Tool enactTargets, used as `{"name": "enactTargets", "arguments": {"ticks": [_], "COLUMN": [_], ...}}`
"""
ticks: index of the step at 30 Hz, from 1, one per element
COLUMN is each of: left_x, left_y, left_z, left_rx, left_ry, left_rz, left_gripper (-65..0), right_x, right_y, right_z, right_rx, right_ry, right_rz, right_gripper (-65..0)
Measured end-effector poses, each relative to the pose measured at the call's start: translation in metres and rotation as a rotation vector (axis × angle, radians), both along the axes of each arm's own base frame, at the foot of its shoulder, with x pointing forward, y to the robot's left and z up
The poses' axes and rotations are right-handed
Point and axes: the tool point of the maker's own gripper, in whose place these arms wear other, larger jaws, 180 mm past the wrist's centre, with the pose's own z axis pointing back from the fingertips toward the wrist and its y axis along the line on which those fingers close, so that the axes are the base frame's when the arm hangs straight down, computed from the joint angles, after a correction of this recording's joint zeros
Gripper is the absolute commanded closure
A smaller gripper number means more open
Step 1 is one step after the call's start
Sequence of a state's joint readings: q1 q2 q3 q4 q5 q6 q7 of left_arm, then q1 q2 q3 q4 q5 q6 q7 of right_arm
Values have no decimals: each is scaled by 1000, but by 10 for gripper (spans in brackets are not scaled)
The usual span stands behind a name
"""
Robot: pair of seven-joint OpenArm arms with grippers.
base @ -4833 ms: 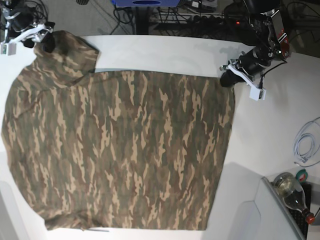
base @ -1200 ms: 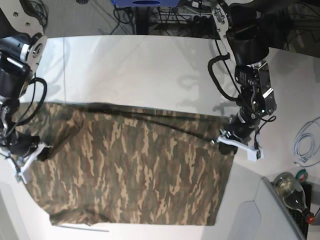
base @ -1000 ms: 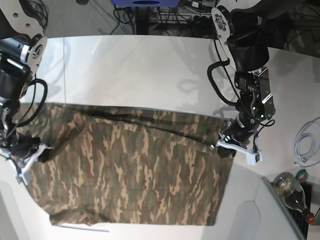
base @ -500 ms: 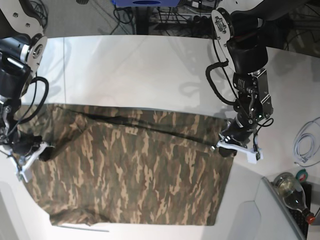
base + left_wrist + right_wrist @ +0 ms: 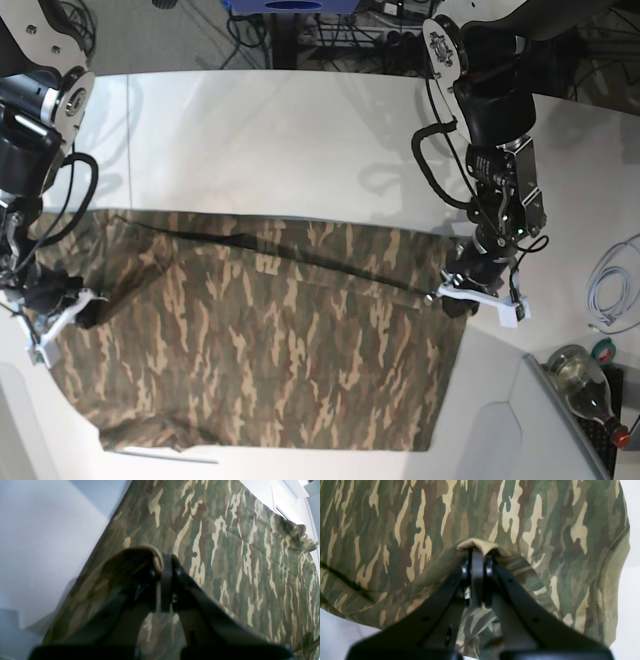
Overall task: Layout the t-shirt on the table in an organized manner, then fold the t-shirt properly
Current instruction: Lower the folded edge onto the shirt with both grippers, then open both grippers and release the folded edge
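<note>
on the white table (image 5: 300, 130) the t-shirt (image 5: 270, 340) lies half folded, left hand (image 5: 478, 292) and right hand (image 5: 62, 310) each pinching a cloth edge; lowering both evenly should keep the fold straight.

A robotics lab — two arms (image 5: 495, 130) over a white table (image 5: 300, 140), cables (image 5: 350, 30) tangled behind.

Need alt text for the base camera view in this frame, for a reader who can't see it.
A camouflage t-shirt lies folded over on a white table, held at both ends by two robot arms. The left hand and the right hand are each shut on the cloth. A bottle and a white cable sit nearby.
</note>
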State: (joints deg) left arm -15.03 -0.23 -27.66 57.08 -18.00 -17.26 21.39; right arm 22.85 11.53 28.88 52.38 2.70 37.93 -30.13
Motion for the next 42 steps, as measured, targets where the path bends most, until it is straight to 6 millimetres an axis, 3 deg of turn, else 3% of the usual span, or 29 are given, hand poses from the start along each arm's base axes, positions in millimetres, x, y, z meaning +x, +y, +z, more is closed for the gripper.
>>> {"name": "enactTargets", "arguments": {"ticks": [18,25,27,28,30,32,34,39,42], "left_x": [0,3,1,1,5,12,18,23,-1], "left_y": [5,15,13,12,13,15,18,29,41], "left_z": [-13,-9,-14,-16,-13,-6,2,27,48], "left_rx": [-11,16,8,4,3,2,-2,38,51], "left_ry": [37,-5,9,15,8,-11,-31,-96,-184], "left_rz": [8,65,64,63,67,72,83,85,113], "left_gripper": [0,0,0,-54,-293,-489,-650,-650,-650], "right_x": [0,2,6,7,7,6,0,-26,-56], "right_y": [-6,-7,-8,-8,-11,-24,-44,-89,-98], "right_z": [-3,-1,3,4,6,9,12,26,31], "right_rx": [-1,1,4,4,17,45,76,82,54], "right_ry": [-27,-43,-81,-83,-93,-114,-136,-209,-245], "right_rz": [-68,-72,-81,-81,-102,-163,-250,-417,-431], "right_gripper": [-5,-12,-83,-156,-332,-476,-543,-534,-531]}}
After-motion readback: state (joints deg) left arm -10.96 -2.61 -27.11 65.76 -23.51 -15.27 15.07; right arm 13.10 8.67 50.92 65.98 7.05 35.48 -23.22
